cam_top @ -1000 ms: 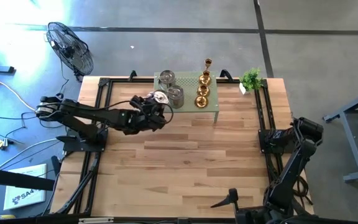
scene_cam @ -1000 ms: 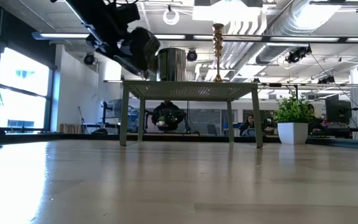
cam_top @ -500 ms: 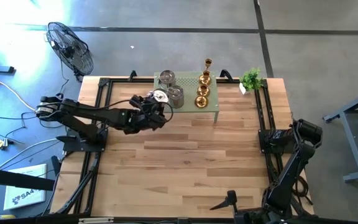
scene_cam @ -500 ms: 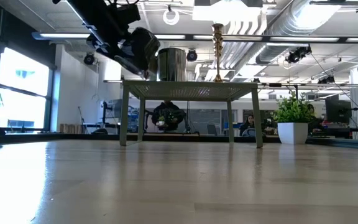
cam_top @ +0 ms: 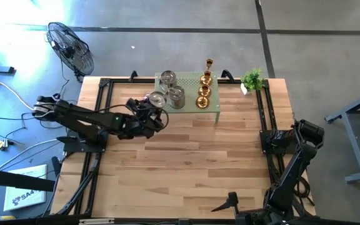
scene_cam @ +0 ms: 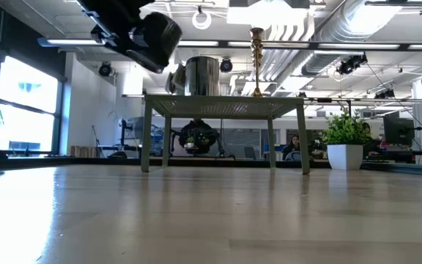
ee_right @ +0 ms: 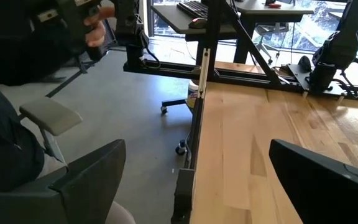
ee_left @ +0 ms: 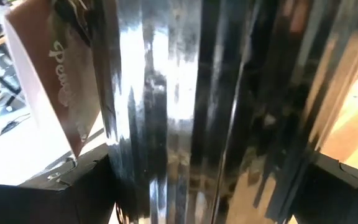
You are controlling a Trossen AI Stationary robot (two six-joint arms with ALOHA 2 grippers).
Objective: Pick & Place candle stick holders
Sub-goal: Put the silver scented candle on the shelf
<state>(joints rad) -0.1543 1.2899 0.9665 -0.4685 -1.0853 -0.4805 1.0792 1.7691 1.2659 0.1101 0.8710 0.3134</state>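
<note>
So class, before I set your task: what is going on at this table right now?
The left gripper holds a silver candle stick holder in the air, just off the left edge of the green stand. The left wrist view is filled by that shiny holder between the fingers. Two more silver holders and a row of gold holders stand on the stand. A potted plant sits at the table's far right corner. The right arm waits at the table's right edge.
</note>
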